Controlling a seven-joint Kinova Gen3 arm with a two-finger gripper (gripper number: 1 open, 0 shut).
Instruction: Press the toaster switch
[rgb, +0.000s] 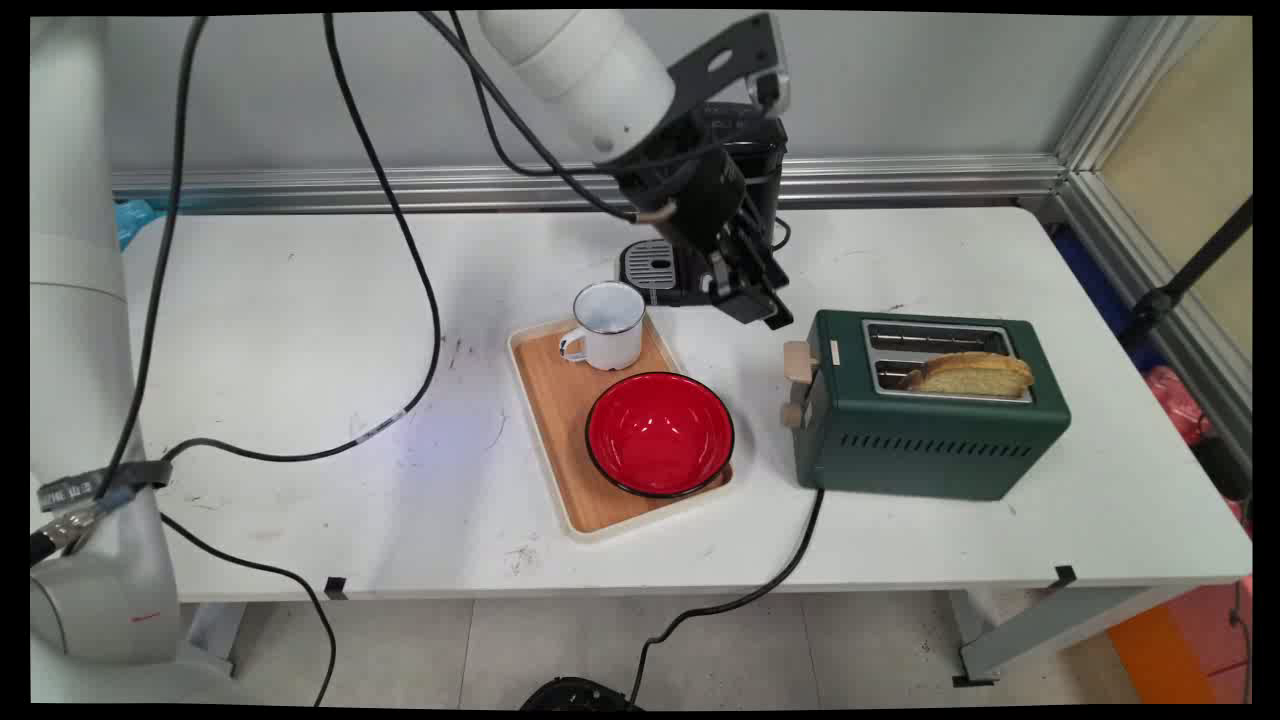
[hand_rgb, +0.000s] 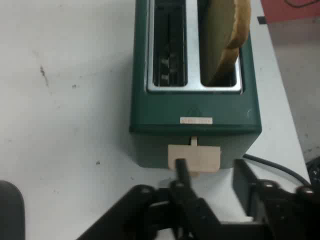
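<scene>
My black gripper (rgb: 768, 308) hangs open just above the table, left of a dark green two-slot toaster (rgb: 935, 425). A slice of toast (rgb: 972, 374) stands in the toaster's near slot, and the far slot is empty. In the hand view the toaster (hand_rgb: 195, 100) lies straight ahead with its beige lever (hand_rgb: 194, 158) facing me and the toast (hand_rgb: 227, 35) in the right slot. The gripper (hand_rgb: 212, 177) holds nothing. One fingertip (hand_rgb: 181, 171) sits just in front of the lever, and whether it touches I cannot tell.
A wooden tray (rgb: 555, 420) left of the toaster carries a white mug (rgb: 608, 325) and a red bowl (rgb: 660, 432). A black coffee machine (rgb: 665, 268) stands behind my hand. The toaster's black cable (rgb: 800, 545) drops over the table's front edge.
</scene>
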